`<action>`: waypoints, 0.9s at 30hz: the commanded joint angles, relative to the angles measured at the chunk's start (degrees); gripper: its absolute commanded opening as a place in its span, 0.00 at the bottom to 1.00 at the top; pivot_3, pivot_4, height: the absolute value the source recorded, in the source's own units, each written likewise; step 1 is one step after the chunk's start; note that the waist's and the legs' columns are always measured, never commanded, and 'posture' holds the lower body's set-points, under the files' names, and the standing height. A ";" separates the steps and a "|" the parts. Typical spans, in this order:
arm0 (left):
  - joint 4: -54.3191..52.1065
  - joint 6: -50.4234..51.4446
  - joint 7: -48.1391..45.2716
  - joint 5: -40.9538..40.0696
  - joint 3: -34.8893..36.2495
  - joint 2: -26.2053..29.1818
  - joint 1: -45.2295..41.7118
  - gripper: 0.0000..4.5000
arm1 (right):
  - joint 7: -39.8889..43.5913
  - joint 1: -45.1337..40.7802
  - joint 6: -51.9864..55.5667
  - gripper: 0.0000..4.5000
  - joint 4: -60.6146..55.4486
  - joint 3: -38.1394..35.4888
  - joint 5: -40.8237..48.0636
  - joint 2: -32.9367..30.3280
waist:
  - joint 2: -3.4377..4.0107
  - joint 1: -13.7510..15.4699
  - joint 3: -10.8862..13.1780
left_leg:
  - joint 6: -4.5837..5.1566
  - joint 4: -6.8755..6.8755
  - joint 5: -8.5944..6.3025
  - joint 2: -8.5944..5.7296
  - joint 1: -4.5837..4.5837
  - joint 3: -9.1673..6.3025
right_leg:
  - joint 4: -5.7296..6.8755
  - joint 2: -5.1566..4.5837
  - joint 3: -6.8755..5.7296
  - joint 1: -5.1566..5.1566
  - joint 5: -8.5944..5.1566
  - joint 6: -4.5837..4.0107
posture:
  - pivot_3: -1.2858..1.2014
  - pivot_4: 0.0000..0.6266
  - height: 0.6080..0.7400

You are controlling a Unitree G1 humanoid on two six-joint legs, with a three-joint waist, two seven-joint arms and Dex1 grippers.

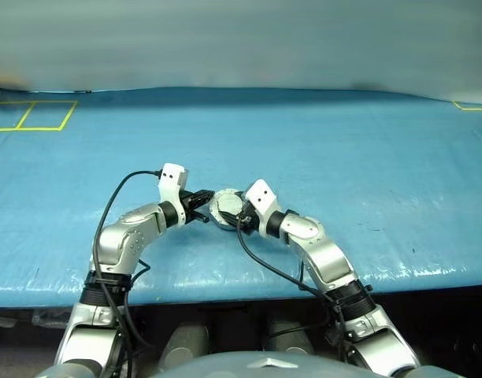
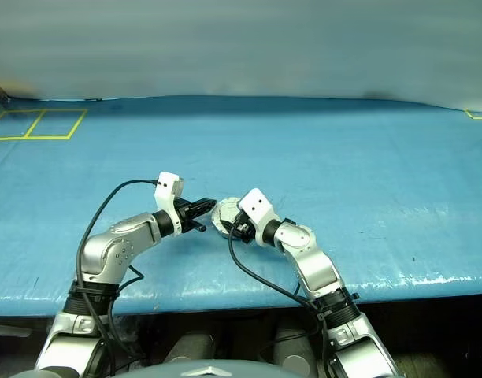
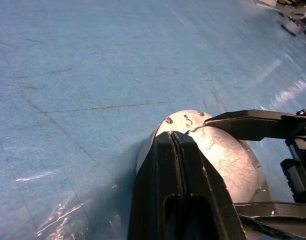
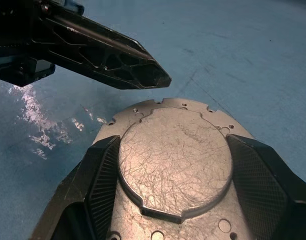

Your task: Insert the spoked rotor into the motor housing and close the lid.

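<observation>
My right gripper (image 4: 174,150) is shut on the motor housing (image 1: 224,208) and holds it on the blue table, one finger (image 4: 100,175) on each side. The lid (image 4: 175,155) lies flat on the housing, its smooth grey face with the raised round centre turned toward the right wrist camera. My left gripper (image 3: 173,136) is shut with nothing in it, and its tip (image 4: 155,77) sits at the lid's rim; I cannot tell whether it touches. The spoked rotor is hidden.
The blue sheet-covered table (image 1: 320,150) stretches far ahead, with its front edge (image 1: 225,293) just below my arms. Yellow tape squares (image 1: 32,116) mark the far left corner, and a yellow tape mark (image 1: 471,105) lies at the far right.
</observation>
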 commanded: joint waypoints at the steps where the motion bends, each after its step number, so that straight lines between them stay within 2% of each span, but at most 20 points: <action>1: -0.24 0.56 -0.11 0.78 -0.77 -0.51 -0.37 0.00 | 0.33 2.47 3.14 0.67 3.81 2.34 -1.63 -0.86 | 0.00 0.00 0.00 | 0.00 0.00 0.00 0.00 0.00 0.00 | 0.00 0.00 0.00 -0.01 0.00 0.00 | 0.52 0.24 1.00; 7: -0.61 1.15 -1.12 1.74 -2.16 -0.64 0.26 0.00 | 0.38 2.44 3.52 0.67 3.68 2.50 -1.80 -0.94 | -0.04 0.00 -0.03 | -0.01 0.00 -0.01 0.01 0.01 -0.01 | 0.00 -0.03 -0.01 0.00 -0.01 0.00 | 0.52 0.24 1.00; 15: -4.72 1.37 -6.69 5.04 -10.33 3.67 1.92 0.00 | 0.28 2.64 3.84 0.67 3.49 2.65 -1.89 -1.04 | -0.06 0.04 -0.11 | -0.02 -0.06 -0.02 0.02 0.03 -0.03 | -0.07 -0.05 -0.01 0.03 -0.02 -0.02 | 0.52 0.24 1.00; 24: -3.39 1.24 -5.93 7.63 -10.21 2.66 2.24 0.00 | -0.67 2.73 4.14 0.67 3.42 2.01 -1.80 -0.52 | -0.08 0.23 -0.22 | 0.18 -0.07 -0.15 0.02 0.07 -0.18 | -0.20 -0.18 -0.10 0.15 -0.16 0.24 | 0.52 0.24 1.00; 27: -2.74 0.81 -6.00 8.14 -9.96 2.18 2.12 0.00 | -1.47 2.58 4.62 0.88 3.27 1.60 -1.82 -0.30 | -0.08 0.34 -0.23 | 0.17 -0.07 -0.14 0.02 0.07 -0.20 | -0.20 -0.20 -0.11 0.17 -0.16 0.25 | 0.52 0.24 1.00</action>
